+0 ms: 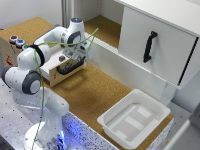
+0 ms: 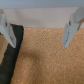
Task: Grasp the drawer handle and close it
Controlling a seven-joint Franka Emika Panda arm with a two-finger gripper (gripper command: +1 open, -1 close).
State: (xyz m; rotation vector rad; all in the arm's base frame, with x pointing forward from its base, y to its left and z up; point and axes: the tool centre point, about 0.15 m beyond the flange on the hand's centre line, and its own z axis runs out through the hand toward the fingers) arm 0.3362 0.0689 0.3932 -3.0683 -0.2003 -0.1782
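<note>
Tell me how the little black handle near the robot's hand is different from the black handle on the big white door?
The drawer handle lies sideways; the cabinet handle is about as long and stands upright. The drawer handle sits on a small cream drawer right under the gripper; the cabinet handle sits on a big white panel, far from the arm. Both are black bar handles.

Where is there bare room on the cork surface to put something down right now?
The cork lies bare between the drawer and the white tray, and along the cabinet panel. It is crowded where the gripper hangs at the drawer handle.
</note>
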